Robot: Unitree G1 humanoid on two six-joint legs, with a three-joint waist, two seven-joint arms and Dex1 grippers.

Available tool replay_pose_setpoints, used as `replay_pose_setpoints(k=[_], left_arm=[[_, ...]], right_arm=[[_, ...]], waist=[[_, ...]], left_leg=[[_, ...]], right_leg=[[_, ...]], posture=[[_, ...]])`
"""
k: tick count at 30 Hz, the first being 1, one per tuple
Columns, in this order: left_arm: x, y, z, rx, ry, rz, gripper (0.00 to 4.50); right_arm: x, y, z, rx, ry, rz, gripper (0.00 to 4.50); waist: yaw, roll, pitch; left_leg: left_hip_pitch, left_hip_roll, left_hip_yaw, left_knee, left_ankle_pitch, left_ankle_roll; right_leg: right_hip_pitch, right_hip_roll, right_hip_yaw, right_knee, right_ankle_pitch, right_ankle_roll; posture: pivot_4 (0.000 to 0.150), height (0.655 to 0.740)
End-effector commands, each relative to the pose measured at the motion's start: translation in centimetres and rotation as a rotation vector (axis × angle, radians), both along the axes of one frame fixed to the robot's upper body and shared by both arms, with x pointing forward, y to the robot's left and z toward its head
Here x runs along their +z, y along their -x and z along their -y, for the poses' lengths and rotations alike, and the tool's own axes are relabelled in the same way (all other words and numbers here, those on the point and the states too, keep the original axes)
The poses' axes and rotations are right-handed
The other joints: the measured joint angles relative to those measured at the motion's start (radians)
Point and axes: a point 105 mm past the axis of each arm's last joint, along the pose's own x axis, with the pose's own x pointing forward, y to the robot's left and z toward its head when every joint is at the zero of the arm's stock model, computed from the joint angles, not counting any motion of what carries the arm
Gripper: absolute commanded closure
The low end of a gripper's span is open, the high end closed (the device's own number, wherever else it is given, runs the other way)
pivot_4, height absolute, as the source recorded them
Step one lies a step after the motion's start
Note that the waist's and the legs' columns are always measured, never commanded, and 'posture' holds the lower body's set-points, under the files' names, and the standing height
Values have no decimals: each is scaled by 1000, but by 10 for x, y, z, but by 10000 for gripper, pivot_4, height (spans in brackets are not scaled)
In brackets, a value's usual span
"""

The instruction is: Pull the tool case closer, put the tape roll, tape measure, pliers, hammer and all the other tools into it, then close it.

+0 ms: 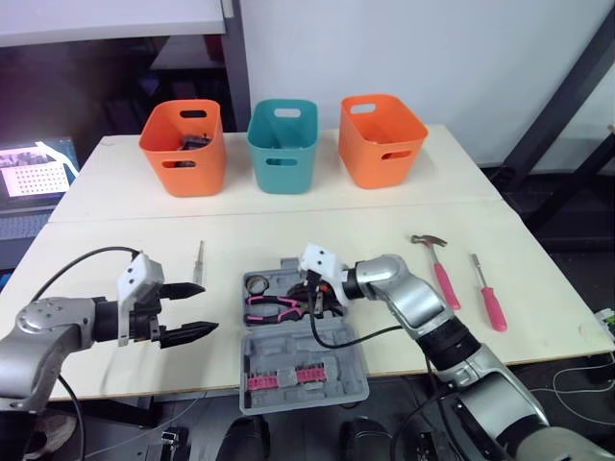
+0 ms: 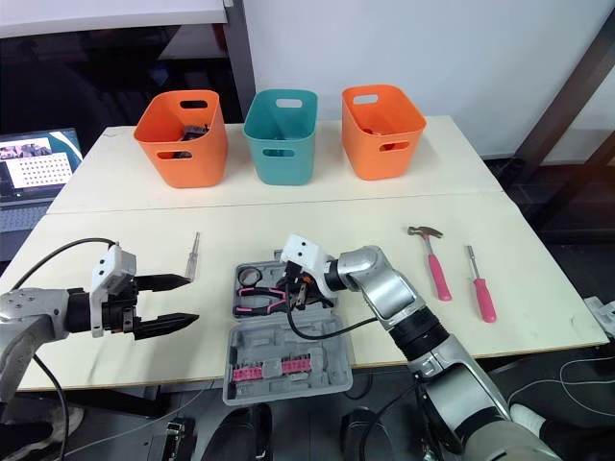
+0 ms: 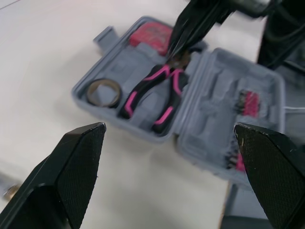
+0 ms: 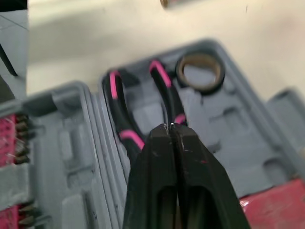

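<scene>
The grey tool case (image 1: 327, 370) lies open at the table's front middle, its lid toward me with pink bits in it. In its tray lie a tape roll (image 1: 258, 284), pink-and-black pliers (image 1: 274, 307) and a red tape measure (image 3: 155, 33). My right gripper (image 4: 170, 128) is shut with nothing between its fingers, tips just over the pliers' head. Left of the case my left gripper (image 1: 205, 307) hangs open and holds nothing. A pink-handled hammer (image 1: 437, 269) and a pink screwdriver (image 1: 488, 296) lie on the table to the right.
A thin metal tool (image 1: 200, 259) lies just beyond the left gripper. Two orange baskets (image 1: 184, 146) (image 1: 381, 139) and a teal one (image 1: 282, 144) stand in a row at the back. A laptop (image 1: 34, 173) sits off the table's left.
</scene>
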Motion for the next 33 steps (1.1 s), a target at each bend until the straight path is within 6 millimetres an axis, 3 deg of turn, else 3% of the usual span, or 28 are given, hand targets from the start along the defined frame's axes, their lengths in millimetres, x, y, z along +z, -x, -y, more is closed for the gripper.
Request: replay_pose_setpoints(k=[1, 10, 14, 18, 33], left_arm=[[11, 3, 5, -39, 11, 27, 0], [15, 5, 12, -52, -9, 33, 0], [17, 4, 15, -56, -15, 33, 0], [17, 3, 15, -61, -22, 29, 0], [10, -4, 14, -84, -61, 26, 0]], right_arm=[[-8, 3, -3, 27, 9, 10, 44642], [-79, 15, 20, 1, 175, -126, 44642], [-98, 17, 32, -19, 265, -151, 44642], [-109, 19, 40, -43, 309, -182, 44642], [-131, 31, 55, -23, 450, -167, 44642]], waist=[[-1, 0, 0], [-2, -1, -2], [-3, -1, -4], [-1, 0, -15], [6, 2, -43]], left_leg=[[0, 0, 0, 0, 0, 0], [4, 0, 0, 0, 0, 0], [12, 0, 0, -2, 0, 0], [22, 0, 0, -7, -1, -1], [24, 0, 1, -9, -3, -5]], right_leg=[[0, 0, 0, 0, 0, 0], [4, 0, 0, 0, -1, -2], [9, 0, 0, -1, -3, -3], [18, 0, 0, -10, -6, -7], [21, -2, 0, -14, -6, -8]], posture=[[1500, 7400], [1500, 7400], [1500, 7400], [1500, 7400], [1500, 7400]])
